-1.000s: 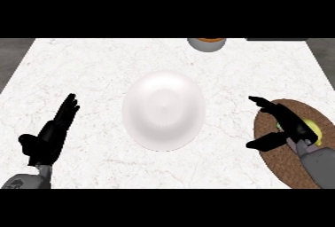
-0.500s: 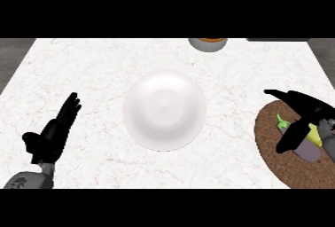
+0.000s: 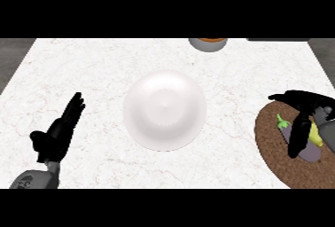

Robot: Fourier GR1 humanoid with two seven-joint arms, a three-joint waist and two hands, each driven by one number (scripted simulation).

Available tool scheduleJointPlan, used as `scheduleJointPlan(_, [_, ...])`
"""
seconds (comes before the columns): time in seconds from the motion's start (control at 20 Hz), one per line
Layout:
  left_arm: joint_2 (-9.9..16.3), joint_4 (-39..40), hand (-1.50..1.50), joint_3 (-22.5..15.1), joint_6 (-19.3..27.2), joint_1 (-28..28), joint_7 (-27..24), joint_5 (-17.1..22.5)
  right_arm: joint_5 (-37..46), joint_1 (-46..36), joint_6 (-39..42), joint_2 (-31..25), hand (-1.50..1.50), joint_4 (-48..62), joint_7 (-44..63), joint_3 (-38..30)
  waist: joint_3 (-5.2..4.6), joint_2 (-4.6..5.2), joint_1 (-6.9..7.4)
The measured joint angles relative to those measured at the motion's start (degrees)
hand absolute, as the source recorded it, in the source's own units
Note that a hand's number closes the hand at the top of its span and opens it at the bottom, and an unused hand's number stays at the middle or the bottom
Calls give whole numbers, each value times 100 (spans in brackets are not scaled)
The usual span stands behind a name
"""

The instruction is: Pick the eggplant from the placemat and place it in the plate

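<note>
The eggplant (image 3: 309,142) lies on a round brown placemat (image 3: 274,146) at the right edge; I see its green stem end and dark purple body, partly hidden, with a separate yellow object beside it. My right hand (image 3: 302,115) hovers over it, fingers spread, thumb hanging down across its left side, not closed on it. A white plate (image 3: 165,109) sits in the middle of the marble counter. My left hand (image 3: 60,131) rests open at the lower left, fingers pointing up, well away from the plate.
A grey bowl (image 3: 208,43) with something orange inside stands at the counter's far edge. The counter's left edge runs close to my left hand. A dark strip shows at the far right corner.
My right hand has swung right and rotated over the eggplant, fingers spreading wider and uncovering more of the placemat. The left hand has shifted only slightly.
</note>
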Motion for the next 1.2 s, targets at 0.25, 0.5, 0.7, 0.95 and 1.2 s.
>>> scheduleJointPlan(0.25, [47,98,0,162,-165,-14,-45,6,261,-35,238,101,-150,256,-3,84,2,0,-7])
scheduleJointPlan(0.5, [-42,92,0,175,-179,-14,-52,-91,607,-79,567,124,-150,648,-168,204,5,4,1])
scheduleJointPlan(0.7, [-60,88,0,256,-274,47,-72,-140,904,-69,736,284,-150,939,-251,161,5,1,-3])
scheduleJointPlan(0.95, [-98,-241,0,355,-333,200,103,-184,1503,36,780,453,-150,1230,-535,116,7,-1,-1])
scheduleJointPlan(1.2, [-100,-100,0,532,-502,79,89,-237,2154,89,810,506,-150,1536,-881,120,5,1,-7])
